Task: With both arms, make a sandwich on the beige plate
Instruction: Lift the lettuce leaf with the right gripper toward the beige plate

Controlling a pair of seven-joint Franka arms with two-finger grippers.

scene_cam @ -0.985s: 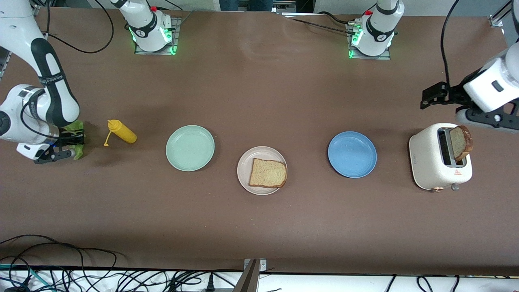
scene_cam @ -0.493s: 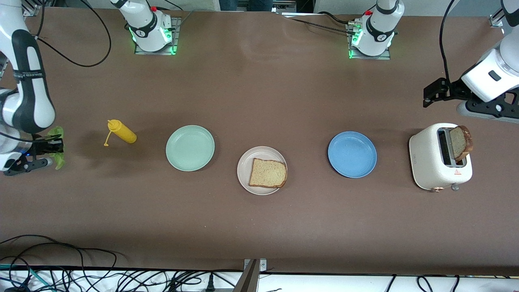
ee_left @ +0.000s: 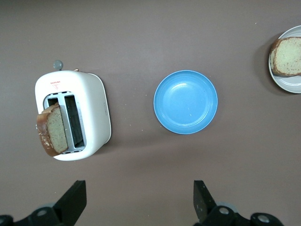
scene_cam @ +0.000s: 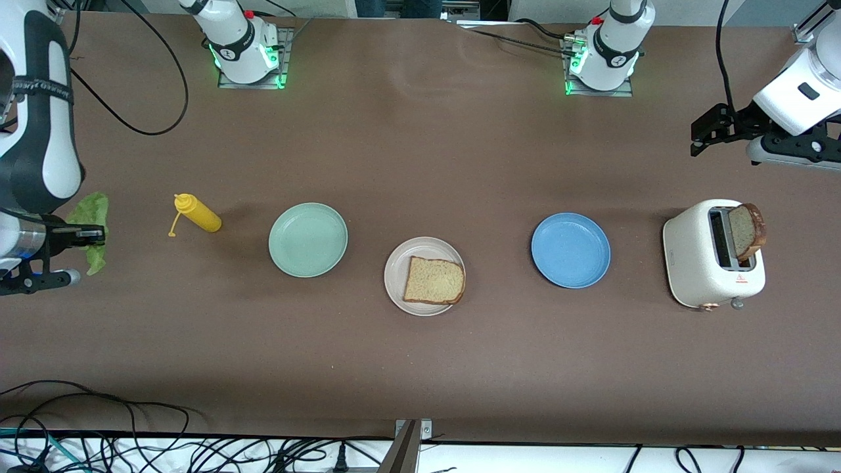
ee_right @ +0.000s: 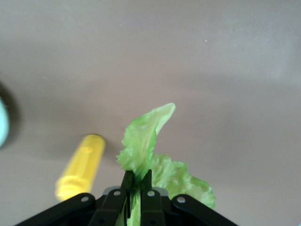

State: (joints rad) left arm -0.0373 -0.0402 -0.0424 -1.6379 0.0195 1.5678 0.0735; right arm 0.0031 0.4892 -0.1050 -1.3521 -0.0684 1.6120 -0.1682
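Observation:
The beige plate sits mid-table with one tan bread slice lying on it; both also show in the left wrist view, plate and slice. A second bread slice leans out of the white toaster. My right gripper hangs over the table at the right arm's end, shut on a ruffled green lettuce leaf; its wrist view shows the leaf pinched in the gripper. My left gripper is open and holds nothing, over bare table by the toaster.
A yellow squeeze bottle lies near the lettuce, with a mint-green plate between it and the beige plate. A blue plate lies between the beige plate and the toaster. Cables run along the table edge nearest the front camera.
The right gripper has closed on the lettuce and lifted it off the table, drifting toward the right arm's end. The left gripper has drawn back, away from the toaster.

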